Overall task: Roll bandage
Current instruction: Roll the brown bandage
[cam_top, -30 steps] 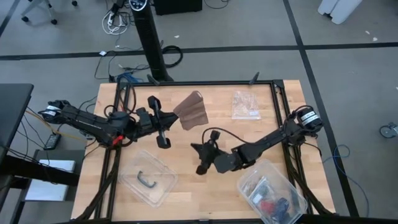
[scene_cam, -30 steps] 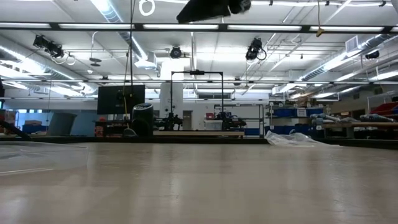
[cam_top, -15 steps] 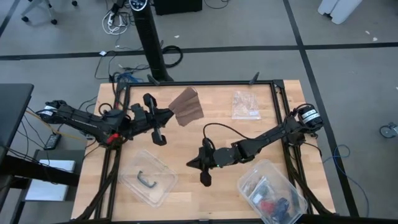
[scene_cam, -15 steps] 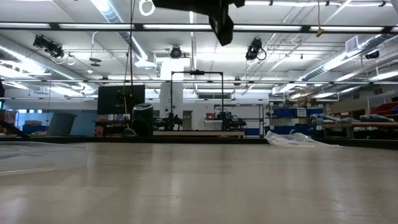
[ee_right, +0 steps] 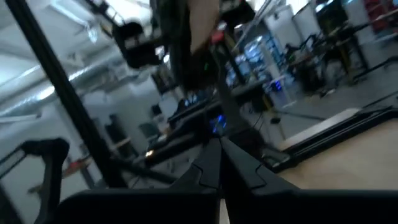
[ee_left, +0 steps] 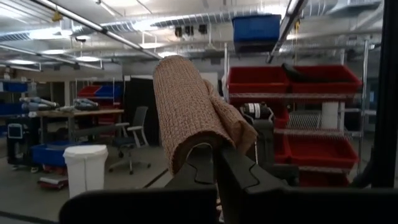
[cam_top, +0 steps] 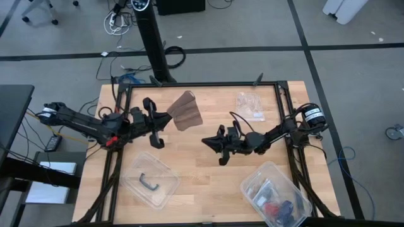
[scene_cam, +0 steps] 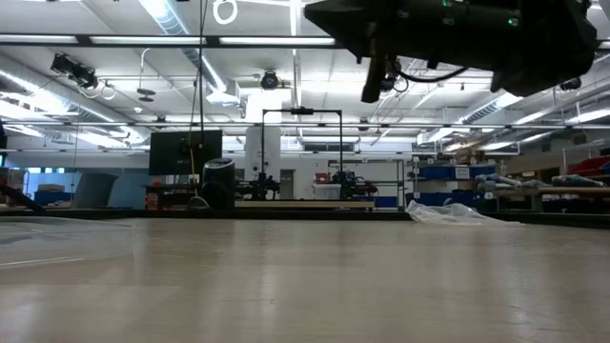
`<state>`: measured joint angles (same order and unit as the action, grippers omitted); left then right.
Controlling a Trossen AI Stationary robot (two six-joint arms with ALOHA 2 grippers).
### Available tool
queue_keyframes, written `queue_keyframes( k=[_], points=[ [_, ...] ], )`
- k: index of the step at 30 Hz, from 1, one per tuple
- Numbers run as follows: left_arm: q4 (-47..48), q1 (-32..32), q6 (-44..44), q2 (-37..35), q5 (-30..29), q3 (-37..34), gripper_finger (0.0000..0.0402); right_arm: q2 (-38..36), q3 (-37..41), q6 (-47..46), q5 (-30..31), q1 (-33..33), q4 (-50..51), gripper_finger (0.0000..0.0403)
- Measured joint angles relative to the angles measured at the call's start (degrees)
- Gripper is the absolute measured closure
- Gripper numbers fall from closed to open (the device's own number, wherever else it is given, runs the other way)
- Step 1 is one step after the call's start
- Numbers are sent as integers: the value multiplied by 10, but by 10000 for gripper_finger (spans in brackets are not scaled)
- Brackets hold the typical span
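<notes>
**Asker:** Over the worktop (cam_top: 208, 183), seen from straight above — where is the bandage?

**Describer:** The bandage (cam_top: 185, 112) is a brown fabric strip, partly rolled. It hangs from the left tool (cam_top: 165, 117), whose fingers are pinched together on one end of it. It fans out from that tool toward the far side of the wooden worktop. The right tool (cam_top: 211, 142) sits near the middle, fingers closed and holding nothing.

**Asker:** And from table height?

**Describer:** Only a dark arm shows at the top, with a clear plastic bag and a clear container on the worktop below. The bandage is not in that view.

**Asker:** The left wrist camera?

**Describer:** The strip (ee_left: 189, 115) rises from between the closed fingers (ee_left: 231, 174) and is rolled into a tube, with a loose flap at its side — clearly lifted off the surface.

**Asker:** The right wrist camera?

**Describer:** Its own fingers (ee_right: 239, 168) meet at a point, empty, and aim toward the other arm.

**Asker:** What matters for the next move?

**Describer:** The free end lies beyond the left tool, up and toward the far edge. The right tool is near but apart, so I judge it must reach across to catch that end.
</notes>
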<state>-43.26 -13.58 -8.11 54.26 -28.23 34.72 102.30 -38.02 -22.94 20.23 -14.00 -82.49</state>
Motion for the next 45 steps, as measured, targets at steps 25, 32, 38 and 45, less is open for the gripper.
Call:
queue_keyframes(
  k=[25, 32, 38, 45],
  points=[
    [-148, 0, -6, 68, 55, -39, 401, 0, -81, 32, -78, 31, -4, 264],
    [-140, 0, -6, 68, 56, -39, 401, 0, -102, 76, -88, 28, -2, 277],
    [-137, 0, -8, 68, 56, -39, 401, 0, -103, 70, -62, 18, 39, 288],
    [-138, 0, -9, 68, 56, -39, 401, 0, -103, 78, 20, 13, 50, 274]
  ],
)
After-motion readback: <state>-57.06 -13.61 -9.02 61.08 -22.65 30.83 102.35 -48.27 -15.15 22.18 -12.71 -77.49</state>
